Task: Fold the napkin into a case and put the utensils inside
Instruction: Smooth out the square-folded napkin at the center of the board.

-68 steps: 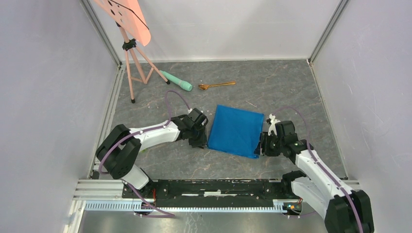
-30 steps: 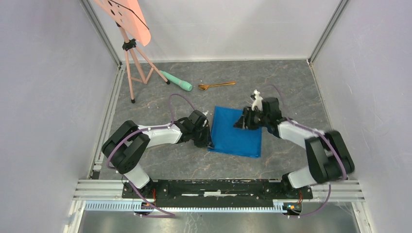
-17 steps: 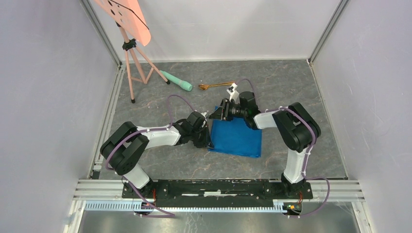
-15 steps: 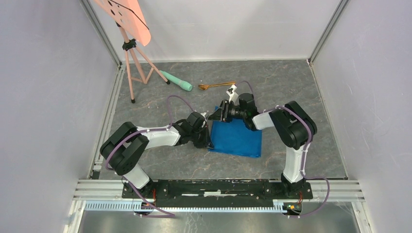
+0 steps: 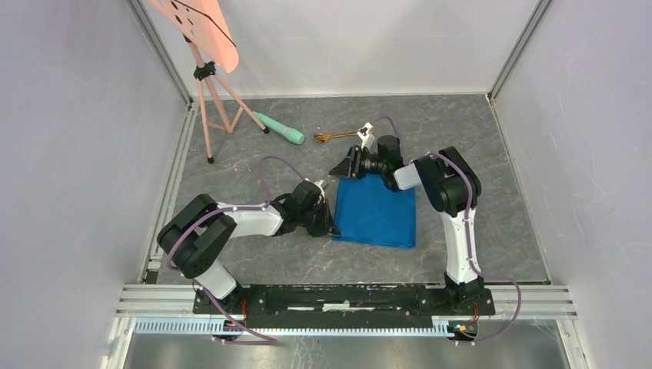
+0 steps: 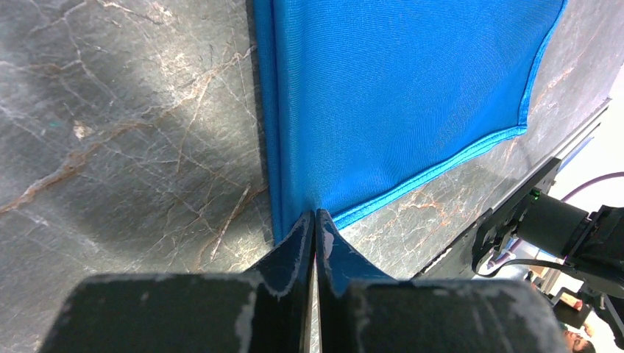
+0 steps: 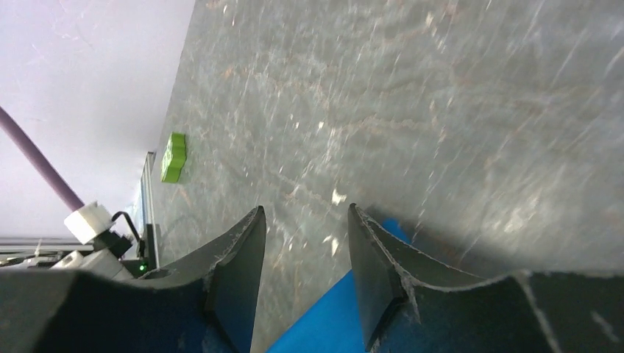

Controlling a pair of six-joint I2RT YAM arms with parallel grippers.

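The bright blue napkin (image 5: pixel 377 211) lies flat on the grey marbled table, and fills the upper part of the left wrist view (image 6: pixel 397 88). My left gripper (image 5: pixel 332 224) is at its near-left corner. In the left wrist view its jaws (image 6: pixel 315 215) are pressed together on the cloth's hemmed corner. My right gripper (image 5: pixel 344 167) hovers over the far-left corner, open, with bare table and a strip of napkin (image 7: pixel 324 316) between its fingers (image 7: pixel 305 209). A copper-gold spoon (image 5: pixel 332 137) and fork lie together beyond the napkin, their handle ends hidden behind the right wrist.
A mint-green cylinder lies left of the spoon. A peach tripod stand (image 5: pixel 211 100) stands at the far left. White walls enclose the table on three sides.
The right arm swung from the napkin's right edge across to its far-left corner, closing on the way and now opening again. The left gripper closed on the near-left corner. The napkin barely shifted.
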